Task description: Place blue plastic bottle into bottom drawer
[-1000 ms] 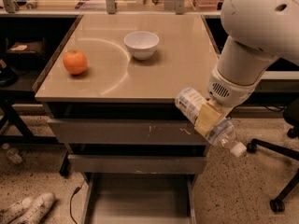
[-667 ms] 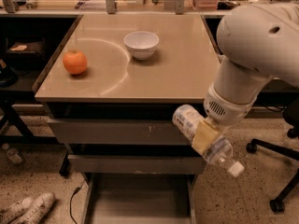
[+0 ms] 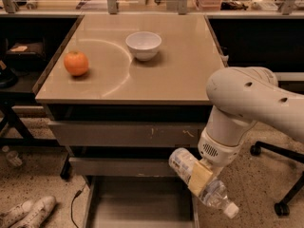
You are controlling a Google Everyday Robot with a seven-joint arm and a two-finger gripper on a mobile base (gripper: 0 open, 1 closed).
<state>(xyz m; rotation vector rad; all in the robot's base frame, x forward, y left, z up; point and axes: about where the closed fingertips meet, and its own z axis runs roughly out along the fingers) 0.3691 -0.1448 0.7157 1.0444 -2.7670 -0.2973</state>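
The hand [image 3: 200, 178], clamped around the bottle [image 3: 182, 162], has sunk lower; the open bottom drawer [image 3: 137, 208] now lies just below and left of it. Release looks near.

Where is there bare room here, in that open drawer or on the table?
The bottom drawer has a bare floor between its side rails. The table is free right of the bowl and along the front edge; the orange holds the left. The gripper, jaws shut on the blue plastic bottle, crowds the drawer's right rail.
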